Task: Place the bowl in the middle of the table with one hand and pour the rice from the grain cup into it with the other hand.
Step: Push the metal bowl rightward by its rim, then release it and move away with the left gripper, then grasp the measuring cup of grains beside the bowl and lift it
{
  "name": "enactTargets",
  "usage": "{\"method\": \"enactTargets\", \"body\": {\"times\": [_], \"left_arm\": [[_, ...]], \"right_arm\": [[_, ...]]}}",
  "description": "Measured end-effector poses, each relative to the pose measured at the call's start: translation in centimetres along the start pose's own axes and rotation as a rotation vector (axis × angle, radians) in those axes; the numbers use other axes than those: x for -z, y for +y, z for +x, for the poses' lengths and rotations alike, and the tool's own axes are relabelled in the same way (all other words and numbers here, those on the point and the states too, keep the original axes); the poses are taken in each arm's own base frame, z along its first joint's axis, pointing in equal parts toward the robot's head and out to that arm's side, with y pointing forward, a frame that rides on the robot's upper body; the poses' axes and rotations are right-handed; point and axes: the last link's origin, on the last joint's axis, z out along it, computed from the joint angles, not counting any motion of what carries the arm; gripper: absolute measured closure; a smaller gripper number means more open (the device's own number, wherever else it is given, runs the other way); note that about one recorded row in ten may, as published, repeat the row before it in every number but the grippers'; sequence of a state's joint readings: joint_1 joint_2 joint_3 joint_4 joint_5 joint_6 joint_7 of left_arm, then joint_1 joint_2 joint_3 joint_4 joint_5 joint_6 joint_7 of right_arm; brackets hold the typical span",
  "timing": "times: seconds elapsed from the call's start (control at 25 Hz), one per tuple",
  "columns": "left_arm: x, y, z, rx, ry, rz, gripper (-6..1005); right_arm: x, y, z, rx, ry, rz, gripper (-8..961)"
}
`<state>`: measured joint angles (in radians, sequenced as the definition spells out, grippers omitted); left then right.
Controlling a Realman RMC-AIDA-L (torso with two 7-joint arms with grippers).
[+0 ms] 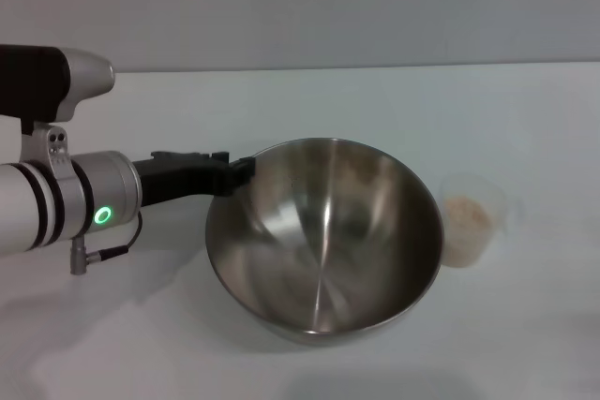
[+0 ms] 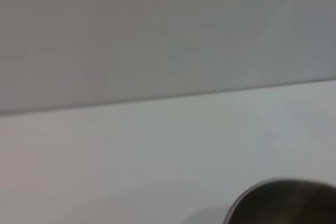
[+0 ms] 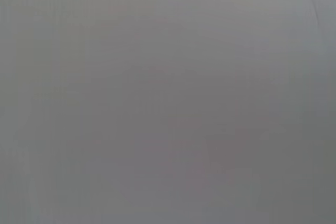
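On table [image 1: 525, 325]: left gripper [image 1: 246, 169] grips bowl [image 1: 323, 241] rim | grain cup [image 1: 472, 218] beside

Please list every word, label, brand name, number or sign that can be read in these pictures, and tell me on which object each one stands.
There is no readable text in any view.
The bowl: plain metal, no marking.
The grain cup: no scale or print can be made out.
The left arm, whose left pincer is at the bowl's rim: only a green ring light, no letters.
The table: bare, no writing.
The right wrist view shows only a grey surface.
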<state>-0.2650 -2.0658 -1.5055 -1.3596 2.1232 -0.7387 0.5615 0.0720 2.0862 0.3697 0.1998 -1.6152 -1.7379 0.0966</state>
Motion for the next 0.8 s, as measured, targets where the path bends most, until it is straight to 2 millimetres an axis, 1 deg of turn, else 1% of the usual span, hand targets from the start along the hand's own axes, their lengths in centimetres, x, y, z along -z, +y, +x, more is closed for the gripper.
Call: {"method": "enactTargets", "body": {"times": [0.08,0.12,0.32,0.36,0.4,0.48,0.52,0.56,0.6,0.64,0.68,0.72,0.76,0.8], "left_arm": [[0.8,0.7,0.9,-0.043,0.048,-0.025,697],[0.8,0.7,0.9,-0.043,0.048,-0.025,678],[2.5,1.6,2.5,-0.153,0.152,-0.031,579],[2.5,1.6,2.5,-0.153,0.152,-0.031,538],[3.7,1.7,3.5,-0.269,0.246,0.036,497],[4.6,1.9,3.7,-0.407,0.357,0.158,415],[4.6,1.9,3.7,-0.407,0.357,0.158,374],[4.8,1.9,3.6,-0.451,0.391,0.213,333],[4.8,1.9,3.6,-0.451,0.391,0.213,301],[5.1,1.5,2.5,-0.572,0.508,0.475,268],[5.4,0.7,1.3,-0.627,0.583,0.664,236],[5.4,0.7,1.3,-0.627,0.583,0.664,203],[5.8,0.0,-0.3,-0.637,0.661,0.800,171],[6.2,-0.4,-1.0,-0.624,0.708,0.854,171]], "right_arm": [[0.0,0.0,0.0,0.000,0.000,0.000,134],[0.0,0.0,0.0,0.000,0.000,0.000,134],[0.0,0.0,0.0,0.001,0.000,0.000,134],[0.0,0.0,0.0,0.001,0.000,0.000,134],[0.0,0.0,0.0,0.001,0.000,0.000,134],[0.1,-0.1,0.0,0.009,0.002,-0.002,134],[0.1,-0.1,0.0,0.009,0.002,-0.002,134],[0.1,0.0,0.0,0.011,0.005,-0.006,134],[0.3,0.0,0.1,0.012,0.009,-0.014,134],[0.4,0.2,0.1,0.013,0.016,-0.030,134],[0.7,0.6,0.3,0.016,0.031,-0.073,134],[0.7,0.6,0.3,0.016,0.031,-0.073,134],[0.8,0.8,0.4,0.019,0.039,-0.099,134],[1.0,1.1,0.5,0.024,0.048,-0.126,134]]}}
